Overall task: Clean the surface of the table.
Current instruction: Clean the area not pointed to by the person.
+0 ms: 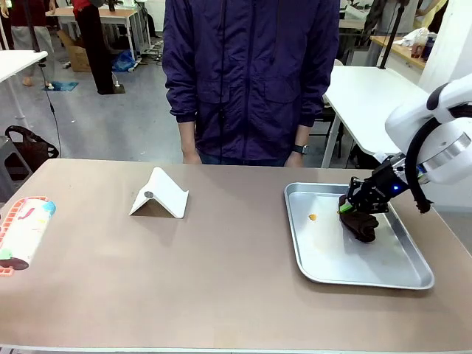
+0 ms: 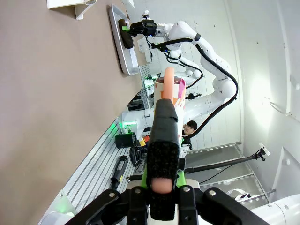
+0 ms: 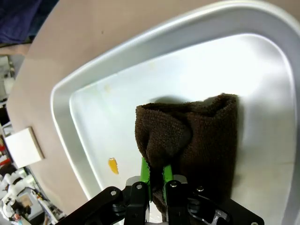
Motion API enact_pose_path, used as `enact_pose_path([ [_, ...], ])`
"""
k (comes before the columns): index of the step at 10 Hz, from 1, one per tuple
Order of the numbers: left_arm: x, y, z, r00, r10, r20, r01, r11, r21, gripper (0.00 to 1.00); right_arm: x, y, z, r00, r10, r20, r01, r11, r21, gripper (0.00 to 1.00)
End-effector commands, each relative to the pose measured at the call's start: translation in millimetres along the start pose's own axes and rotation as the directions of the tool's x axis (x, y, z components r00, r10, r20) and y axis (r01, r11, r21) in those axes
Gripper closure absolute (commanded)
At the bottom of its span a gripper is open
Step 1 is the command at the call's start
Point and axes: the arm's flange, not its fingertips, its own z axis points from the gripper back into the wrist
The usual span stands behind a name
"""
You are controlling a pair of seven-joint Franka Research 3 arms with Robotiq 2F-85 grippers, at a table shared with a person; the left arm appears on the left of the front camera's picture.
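**Setting.** Work hall with a grey floor and white tables at the back. One person [image 1: 251, 74] in a dark blue jacket stands at the far side, behind the tray and to its left.

**Worktop** [image 1: 221, 287]. Matte brownish-beige with a thin pale edge. It carries the tray on its right part and spreads wide to the tray's left.

**Tray** [image 1: 296, 243]. Shiny metal, rectangular, with a low rim. It lies flat on the worktop.

**Cloth** [image 1: 363, 227]. Dark brown terry, bunched. It rests on the tray floor in the tray's far right part.

**Spot** [image 1: 313, 217]. Small and orange, on the tray floor left of the cloth and apart from it.

**Right hand** [image 1: 346, 212]. Over the far right part of the tray, with its green pads closed tight on a fold of the cloth. The hand is above metal. Bare worktop begins just outside the tray rim.

**Stand** [image 1: 158, 195]. White folded wedge on the worktop, well left of the tray.

**Pack** [image 1: 26, 232]. Printed and pink-edged, at the worktop end farthest left of the tray.

**Left hand** [image 2: 161, 190]. Well apart from the tray, at the opposite end of the worktop. It is clamped on a black-wrapped handle [image 2: 164, 140] that ends in a pink, printed part. The worktop runs alongside this hand. They do not touch.
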Motion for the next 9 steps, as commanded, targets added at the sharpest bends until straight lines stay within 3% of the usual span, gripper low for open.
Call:
enact_pose_path([
  [1,1.4,-3.0,0.0,1.0,0.006,0.006,-0.006,1.0,-0.005,0.79,-3.2,5.7,-28.5,0.999,0.029,-0.033,-0.027,0.998,0.057,1.0],
  [9,1.4,-3.0,0.0,1.0,0.006,0.006,-0.006,1.0,-0.005,0.79,-40.0,42.7,-80.0,0.975,0.165,-0.146,-0.137,0.972,0.19,1.0],
])
